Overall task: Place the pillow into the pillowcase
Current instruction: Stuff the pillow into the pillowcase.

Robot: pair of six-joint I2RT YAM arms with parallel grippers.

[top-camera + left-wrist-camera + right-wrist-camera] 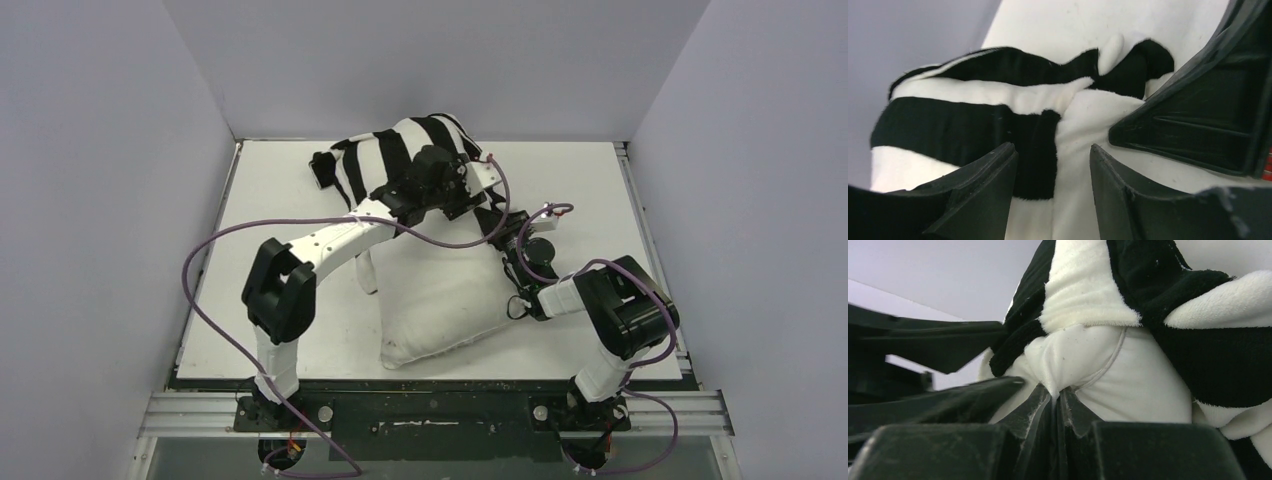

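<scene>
1. The pillow (440, 300) lies on the table (280, 190), its long axis running away from the arm bases. The near end is bare. The far end is inside the pillowcase (400, 150), which sits bunched over that end, partly on.
2. Right gripper (1055, 397): the jaws are pinched tight on a small fold of the pillow's white cover. The pinch is on the pillow's right side, just below the striped hem.
3. Left gripper (1052, 149): the fingers stand apart above the striped cloth, close to where it meets the white. Nothing is between them, so it has no grip.
4. Handling, as judged: the pillow looks light, plump and very soft. A pinch takes only a fold of cover, and that fold could slide out under a hard pull.
5. The pillowcase looks thin, plush and limp. It will likely bunch rather than slide, and drag on the textured cover.
6. Best hold, as judged: the pillowcase hem just beside the right pinch. Take the striped layer alone, not the white cover under it, then draw it toward the bare near end.
</scene>
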